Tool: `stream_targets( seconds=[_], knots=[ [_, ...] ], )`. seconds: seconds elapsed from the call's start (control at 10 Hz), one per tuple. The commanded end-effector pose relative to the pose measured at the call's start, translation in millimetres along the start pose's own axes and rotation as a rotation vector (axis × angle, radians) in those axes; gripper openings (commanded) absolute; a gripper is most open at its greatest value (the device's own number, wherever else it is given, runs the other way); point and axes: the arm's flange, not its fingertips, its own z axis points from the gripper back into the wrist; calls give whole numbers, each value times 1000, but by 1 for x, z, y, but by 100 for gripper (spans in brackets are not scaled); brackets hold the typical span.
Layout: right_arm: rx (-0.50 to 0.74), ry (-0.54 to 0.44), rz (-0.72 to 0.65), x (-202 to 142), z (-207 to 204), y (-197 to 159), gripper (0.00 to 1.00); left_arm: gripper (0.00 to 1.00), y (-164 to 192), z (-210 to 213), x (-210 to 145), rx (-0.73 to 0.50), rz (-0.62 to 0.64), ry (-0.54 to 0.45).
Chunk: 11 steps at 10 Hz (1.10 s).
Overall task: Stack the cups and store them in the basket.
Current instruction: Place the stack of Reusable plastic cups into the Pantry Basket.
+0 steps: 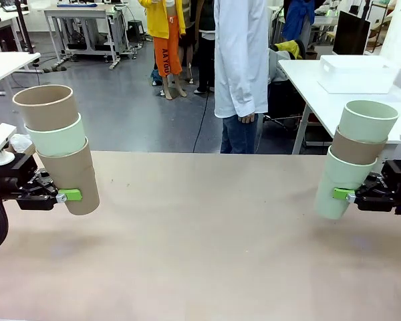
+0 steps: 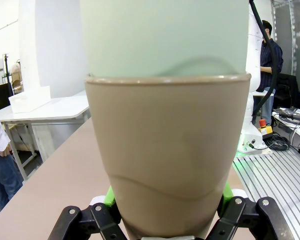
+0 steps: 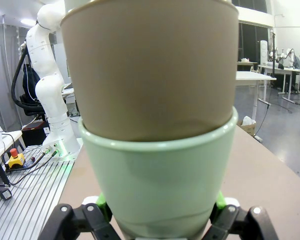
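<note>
While the left gripper [image 1: 72,194] was clamped round the bottom tan cup [image 1: 77,180] of a three-high stack, the right gripper [image 1: 345,194] was gripping the bottom mint cup [image 1: 334,190] of its own three. Both stacks leaned outward and seemed clear of the table [image 1: 200,254]. From where I stood, the stacking looked partly done. All six cups were nested in threes, but the two stacks were not yet joined. What I took for the basket [image 1: 357,73] sat on a side table [image 1: 307,73] well apart, with no cups stored in it.
</note>
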Motion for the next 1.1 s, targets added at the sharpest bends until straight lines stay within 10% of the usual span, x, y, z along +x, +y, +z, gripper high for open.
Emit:
stream_targets(
  seconds=[0.0, 1.0],
  knots=[
    [1, 0, 6, 3, 0, 0, 86, 83, 0, 0, 5, 1, -6, -9],
    [1, 0, 6, 3, 0, 0, 86, 83, 0, 0, 5, 1, -6, -9]
  ],
)
